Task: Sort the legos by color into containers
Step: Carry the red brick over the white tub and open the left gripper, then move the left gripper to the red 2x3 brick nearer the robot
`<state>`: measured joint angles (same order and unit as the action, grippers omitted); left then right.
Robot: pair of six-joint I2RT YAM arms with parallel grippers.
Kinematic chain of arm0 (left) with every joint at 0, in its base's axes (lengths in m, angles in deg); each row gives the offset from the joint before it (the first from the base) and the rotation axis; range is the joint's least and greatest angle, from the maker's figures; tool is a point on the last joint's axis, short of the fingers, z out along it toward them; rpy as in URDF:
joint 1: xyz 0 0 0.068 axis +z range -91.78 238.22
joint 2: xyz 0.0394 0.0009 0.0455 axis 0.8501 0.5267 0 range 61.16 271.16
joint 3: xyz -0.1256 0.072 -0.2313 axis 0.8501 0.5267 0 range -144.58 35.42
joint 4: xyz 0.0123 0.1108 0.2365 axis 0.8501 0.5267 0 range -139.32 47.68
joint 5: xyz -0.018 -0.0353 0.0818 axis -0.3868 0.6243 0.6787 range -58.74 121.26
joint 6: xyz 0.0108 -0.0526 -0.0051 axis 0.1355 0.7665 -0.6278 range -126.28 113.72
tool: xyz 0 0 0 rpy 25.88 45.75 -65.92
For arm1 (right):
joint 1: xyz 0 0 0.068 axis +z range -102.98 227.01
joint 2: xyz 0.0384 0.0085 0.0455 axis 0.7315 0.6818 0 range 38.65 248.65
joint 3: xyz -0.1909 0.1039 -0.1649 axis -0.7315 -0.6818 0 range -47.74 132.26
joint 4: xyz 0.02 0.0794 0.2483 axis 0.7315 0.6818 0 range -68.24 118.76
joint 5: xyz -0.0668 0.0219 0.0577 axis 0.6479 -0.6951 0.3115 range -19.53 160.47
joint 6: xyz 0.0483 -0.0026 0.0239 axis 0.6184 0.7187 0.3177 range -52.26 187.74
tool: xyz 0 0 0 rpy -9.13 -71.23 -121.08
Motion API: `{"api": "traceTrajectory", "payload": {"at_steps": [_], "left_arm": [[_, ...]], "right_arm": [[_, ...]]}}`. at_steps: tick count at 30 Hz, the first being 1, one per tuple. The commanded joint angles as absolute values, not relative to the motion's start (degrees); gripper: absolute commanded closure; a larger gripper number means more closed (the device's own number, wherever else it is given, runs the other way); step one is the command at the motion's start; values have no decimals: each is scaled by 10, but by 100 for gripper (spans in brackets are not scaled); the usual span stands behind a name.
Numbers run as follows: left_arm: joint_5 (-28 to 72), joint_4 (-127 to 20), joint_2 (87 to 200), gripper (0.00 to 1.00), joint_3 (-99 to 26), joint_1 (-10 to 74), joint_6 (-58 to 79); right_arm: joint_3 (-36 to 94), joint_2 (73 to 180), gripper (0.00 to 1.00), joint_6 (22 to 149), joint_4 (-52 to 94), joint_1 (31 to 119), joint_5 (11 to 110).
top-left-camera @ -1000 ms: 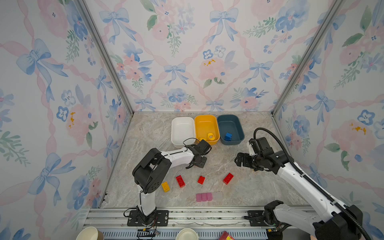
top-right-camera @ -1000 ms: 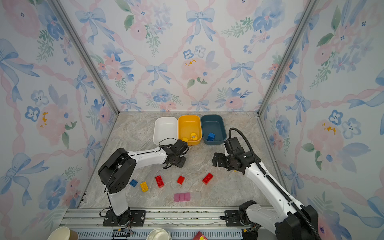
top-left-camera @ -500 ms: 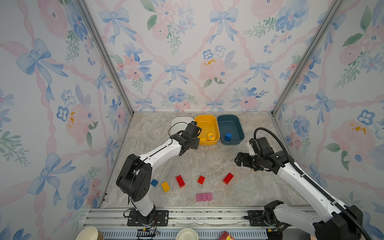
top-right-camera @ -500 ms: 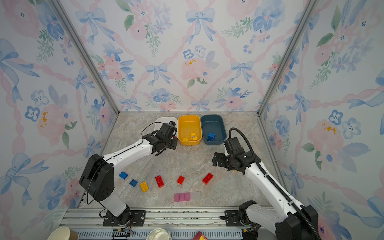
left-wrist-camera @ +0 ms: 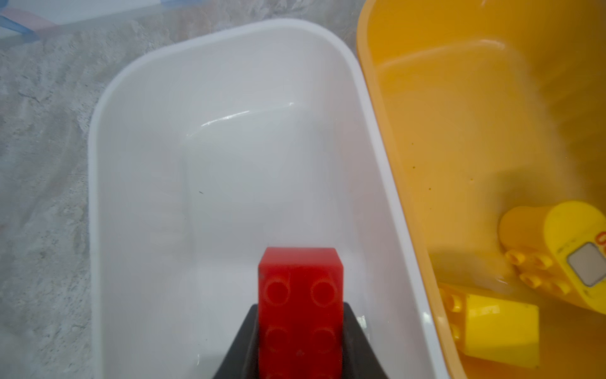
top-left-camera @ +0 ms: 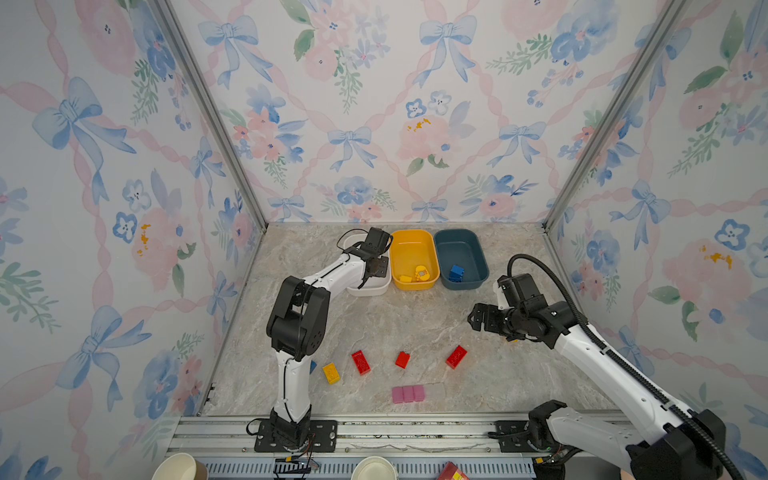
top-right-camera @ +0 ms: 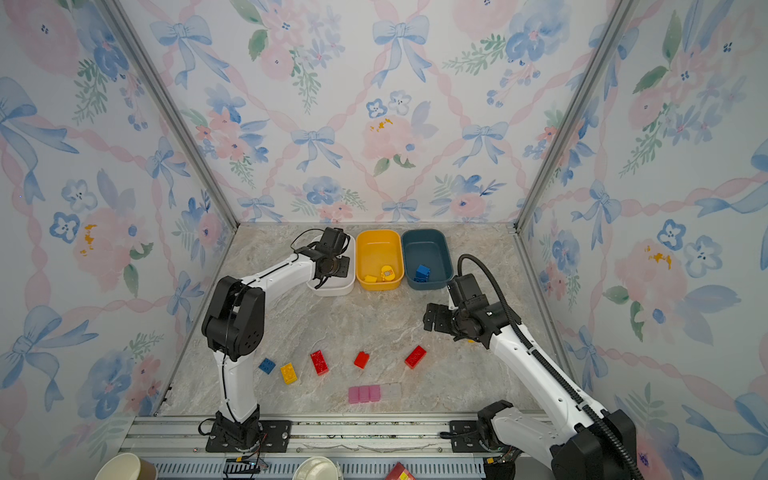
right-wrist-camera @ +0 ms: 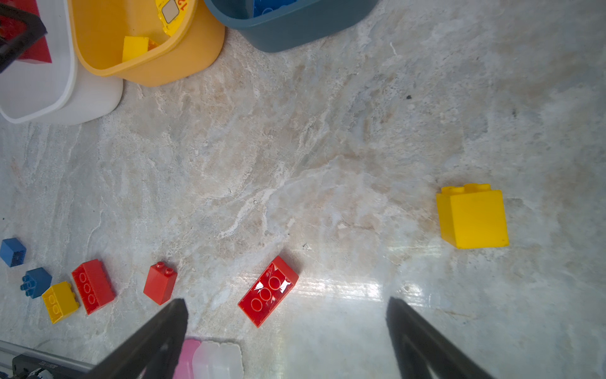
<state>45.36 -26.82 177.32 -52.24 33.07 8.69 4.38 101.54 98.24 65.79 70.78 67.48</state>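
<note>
Swung back from the middle of the desk [top-left-camera: 415, 316], the left gripper [left-wrist-camera: 300, 328] clamps a red brick [left-wrist-camera: 300, 288] over the white tub [left-wrist-camera: 141, 213]; release looks next. The right gripper [right-wrist-camera: 286, 303] hangs spread, empty.

Bright, even light in both top views, soft faint shadows, wide-angle stretch toward the corners, white glare on the desk [right-wrist-camera: 344, 288] at lower centre of the right wrist view, close red brick [left-wrist-camera: 300, 311] slightly blurred in the left wrist view
</note>
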Motion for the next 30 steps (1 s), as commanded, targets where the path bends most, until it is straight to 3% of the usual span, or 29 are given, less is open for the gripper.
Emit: {"api": "traceTrajectory", "payload": {"at_steps": [1,6,9,21,30], "left_arm": [[444,-263,1777,64,-531,333,80],[440,-263,1770,40,-517,333,87],[440,-263,1757,33,-507,327,90],[491,-263,1639,23,-431,224,102],[456,-263,1569,21,-356,160,135]], "right_arm": [[43,1012,3,986,670,713,678],[38,1018,3,988,662,713,674],[36,1020,3,988,660,714,673],[23,1003,3,980,666,699,671],[14,996,3,977,672,692,668]]}}
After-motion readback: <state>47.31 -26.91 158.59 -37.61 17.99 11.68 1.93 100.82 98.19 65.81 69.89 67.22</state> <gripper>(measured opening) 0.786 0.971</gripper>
